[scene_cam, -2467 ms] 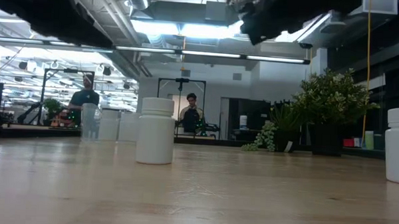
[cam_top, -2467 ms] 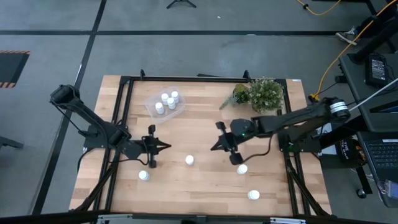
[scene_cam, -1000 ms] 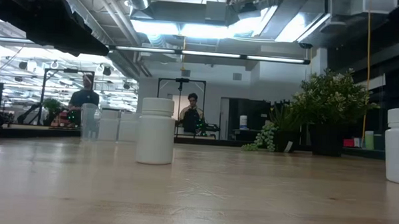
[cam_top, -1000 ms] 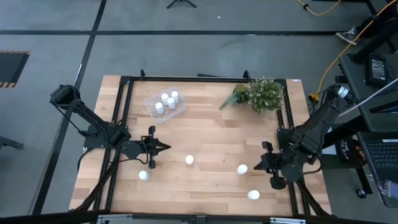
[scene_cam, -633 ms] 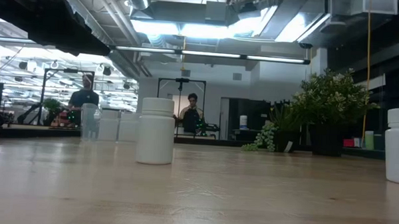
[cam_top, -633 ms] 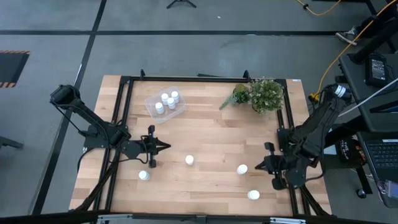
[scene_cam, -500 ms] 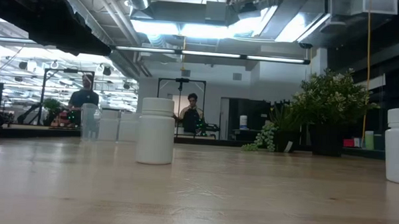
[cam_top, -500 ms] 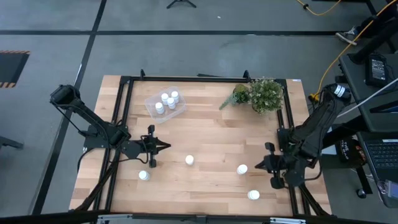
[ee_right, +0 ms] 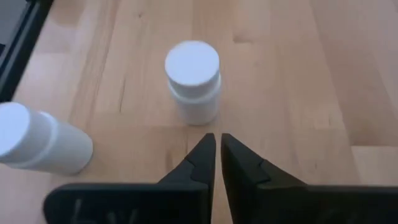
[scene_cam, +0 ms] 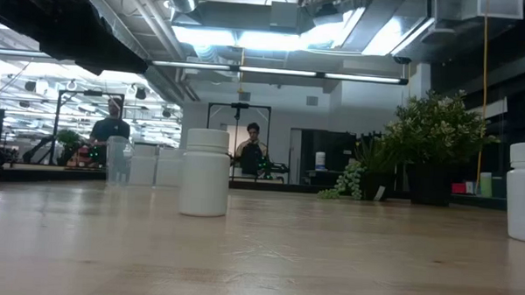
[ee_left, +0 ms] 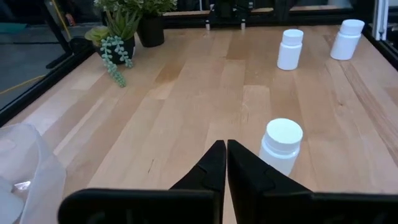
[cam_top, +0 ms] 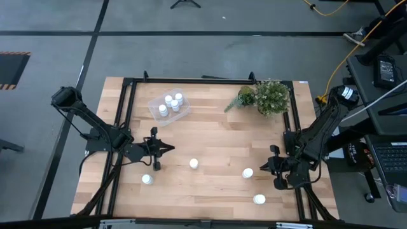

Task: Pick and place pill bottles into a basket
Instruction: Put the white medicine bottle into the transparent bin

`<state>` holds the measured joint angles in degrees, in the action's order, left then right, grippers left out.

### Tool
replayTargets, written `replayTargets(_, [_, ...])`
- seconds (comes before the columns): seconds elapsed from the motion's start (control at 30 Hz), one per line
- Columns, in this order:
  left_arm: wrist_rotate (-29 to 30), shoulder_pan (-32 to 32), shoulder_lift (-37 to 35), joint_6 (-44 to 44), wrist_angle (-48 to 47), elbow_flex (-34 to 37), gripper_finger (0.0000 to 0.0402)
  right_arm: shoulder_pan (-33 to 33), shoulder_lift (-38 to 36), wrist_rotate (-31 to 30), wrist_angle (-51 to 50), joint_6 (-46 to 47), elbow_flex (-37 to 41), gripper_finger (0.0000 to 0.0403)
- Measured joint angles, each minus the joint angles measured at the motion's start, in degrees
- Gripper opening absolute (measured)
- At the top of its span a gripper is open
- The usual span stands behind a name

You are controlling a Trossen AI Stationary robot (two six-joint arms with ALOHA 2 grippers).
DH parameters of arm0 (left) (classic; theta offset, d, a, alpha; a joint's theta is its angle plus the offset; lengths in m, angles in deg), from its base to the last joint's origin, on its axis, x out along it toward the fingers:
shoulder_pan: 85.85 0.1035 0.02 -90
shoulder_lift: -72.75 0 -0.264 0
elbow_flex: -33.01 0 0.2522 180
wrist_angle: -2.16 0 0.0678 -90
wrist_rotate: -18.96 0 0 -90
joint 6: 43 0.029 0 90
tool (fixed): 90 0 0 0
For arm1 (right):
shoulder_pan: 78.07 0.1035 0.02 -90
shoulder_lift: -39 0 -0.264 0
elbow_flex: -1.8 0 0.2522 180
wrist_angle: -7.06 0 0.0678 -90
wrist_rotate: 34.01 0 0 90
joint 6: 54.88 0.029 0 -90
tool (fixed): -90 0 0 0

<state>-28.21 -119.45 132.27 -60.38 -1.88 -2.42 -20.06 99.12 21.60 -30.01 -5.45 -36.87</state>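
Wooden bench (cam_top: pixel 210 137) fills the overhead view, black rails along its edges, and there's wide bare wood through the middle and front. The leafy plant (cam_top: pixel 272 97) sits at the far right corner. Left arm waits over the left side, its left gripper (cam_top: pixel 154 150) pressed together, empty. Right arm reaches in from the right edge; the right gripper (cam_top: pixel 273 166) has its fingers nearly touching, only a thin slit between them, nothing pinched. The clear basket (cam_top: pixel 169 105) lies far left with four pill bottles (cam_top: pixel 173 102) inside. Four loose bottles stand apart up front: one (cam_top: pixel 147 179) near the left gripper, one (cam_top: pixel 194 164) central, one (cam_top: pixel 247 172) just beside the right gripper, one (cam_top: pixel 259 199) near the front edge. No readable writing on any bottle.
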Motion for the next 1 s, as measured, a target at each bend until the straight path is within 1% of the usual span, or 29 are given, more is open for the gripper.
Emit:
replayTargets(0.23, [0.0, 0.0, 0.0, -1.0, 0.0, 0.0, 0.0006, 0.0, 0.0, 0.1, 3.6, 1.9, 4.7, 0.0043])
replayTargets(0.37, [0.4, 0.0, 0.0, -2.1, 0.0, 0.0, 0.0006, 0.0, 0.0, -0.1, 8.9, 1.2, 7.6, 0.0051])
replayTargets(0.6, [7.6, 0.0, 0.0, -4.6, 0.2, 0.0, 0.0006, 0.0, 0.0, -0.7, 22.0, -5.9, 13.4, 0.0078])
replayTargets(0.77, [4.4, 0.0, 0.0, -4.3, 2.6, 0.0, 0.0006, 0.0, 0.0, -0.7, 30.7, -10.4, 16.0, 0.0098])
replayTargets(0.9, [3.4, 0.0, 0.0, -3.0, 3.4, 0.0, 0.0006, 0.0, 0.0, -0.7, 33.4, -12.0, 17.0, 0.0114])
replayTargets(1.0, [2.6, 0.0, 0.0, -2.0, 3.8, 0.0, 0.0006, 0.0, 0.0, -0.7, 34.7, -11.2, 18.0, 0.0127])
